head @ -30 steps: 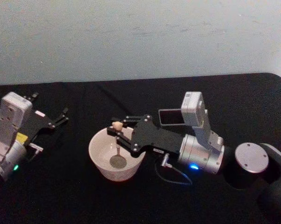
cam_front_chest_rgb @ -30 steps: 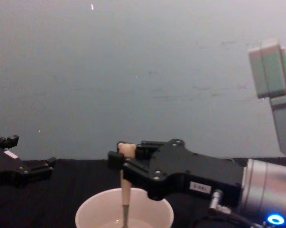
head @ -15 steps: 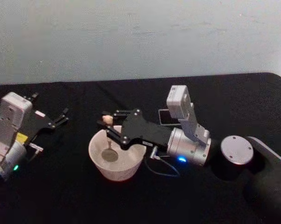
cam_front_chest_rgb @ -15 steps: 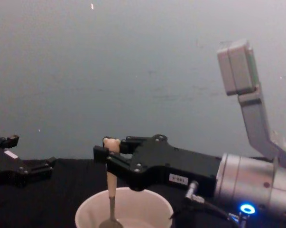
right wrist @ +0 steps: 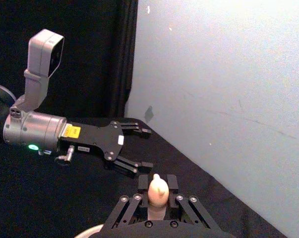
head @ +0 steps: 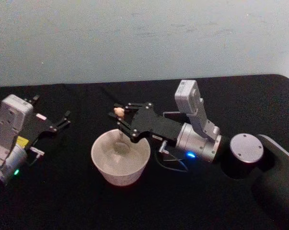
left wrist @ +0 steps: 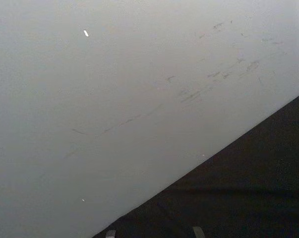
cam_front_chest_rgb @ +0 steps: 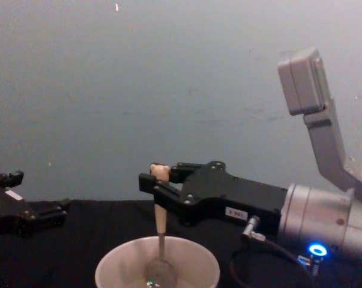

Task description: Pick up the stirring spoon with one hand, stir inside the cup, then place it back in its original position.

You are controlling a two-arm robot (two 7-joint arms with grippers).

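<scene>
From the head view, the right end effector [head: 120, 113] is clamped on the top of the stirring spoon [head: 118, 111], holding it upright over the far side of the cup [head: 116, 178], which stands on the black desk [head: 63, 201]; the spoon's thin neck runs down inside the cup. The left end effector [head: 51, 108] rests at the desk's left side, well apart from the cup, with its fingers spread and holding nothing. The left wrist view takes in a pale wall [left wrist: 114, 89] and a corner of the desk [left wrist: 248, 193]. In the right wrist view the spoon's [right wrist: 158, 196] bear head sits pinched between the right end effector's [right wrist: 158, 184] fingers, and the left end effector [right wrist: 145, 148] shows farther off with its fingers apart. In the chest view the right end effector [cam_front_chest_rgb: 158, 175] grips the cream handle near its top, and the stirring spoon [cam_front_chest_rgb: 160, 219] hangs straight down with its bowl low inside the cup [cam_front_chest_rgb: 105, 277].
</scene>
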